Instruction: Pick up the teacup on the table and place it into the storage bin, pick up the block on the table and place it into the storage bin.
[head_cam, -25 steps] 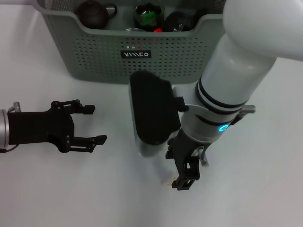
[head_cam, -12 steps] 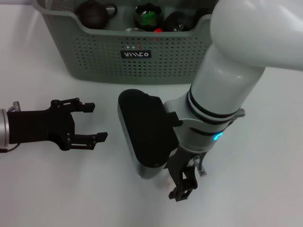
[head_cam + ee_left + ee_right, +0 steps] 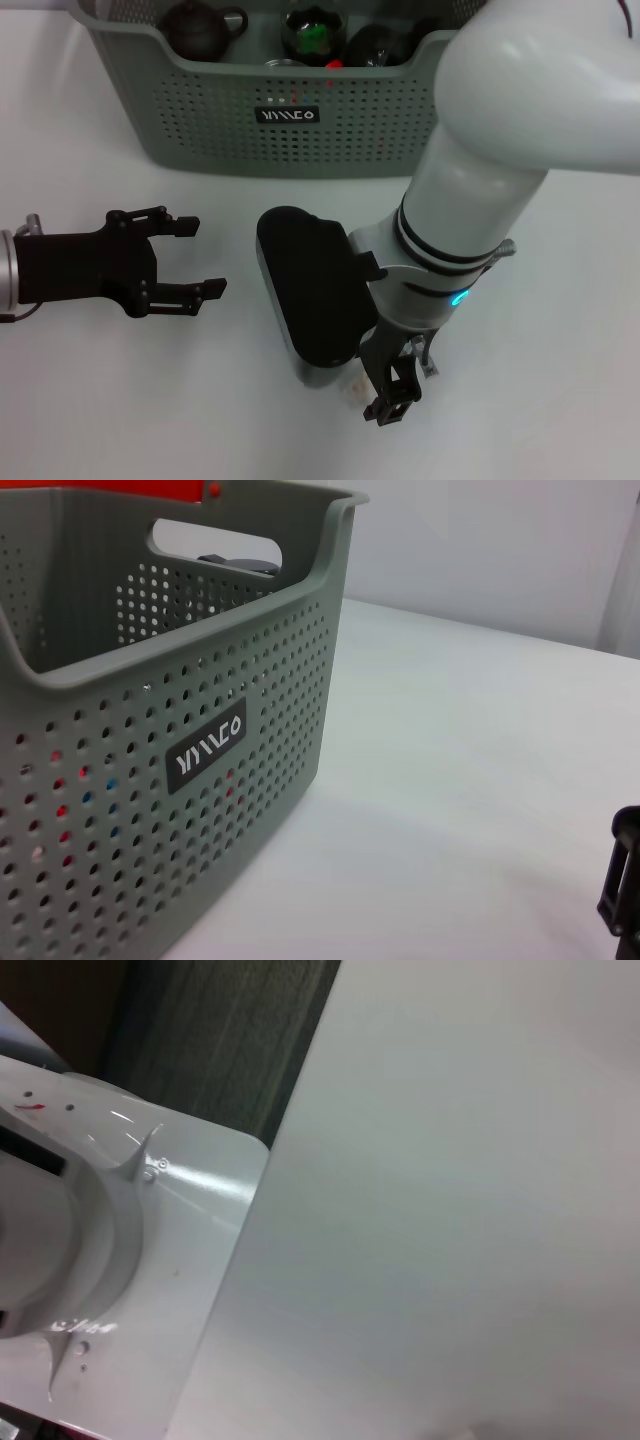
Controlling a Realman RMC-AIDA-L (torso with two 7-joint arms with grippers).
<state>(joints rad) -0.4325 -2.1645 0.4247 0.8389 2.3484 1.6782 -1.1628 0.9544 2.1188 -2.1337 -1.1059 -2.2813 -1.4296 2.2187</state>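
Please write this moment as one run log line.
right gripper: low over table, beside small pale object | left gripper: open, idle | storage bin: behind

The desk [image 3: 560, 380] is a plain white surface that fills the head view from edge to edge. Directly on it stands the storage bin [image 3: 200, 120], a grey-green basket with perforated walls and a small black label with white lettering on the side facing the robot. The bin sits at the far side of the desk. In front of the bin, nearer the robot, a small pale thing [image 3: 355, 385] lies on the desk, mostly hidden under the right arm; what it is cannot be told. In the left wrist view the bin [image 3: 150, 780] rests flat on the white top [image 3: 470, 760].
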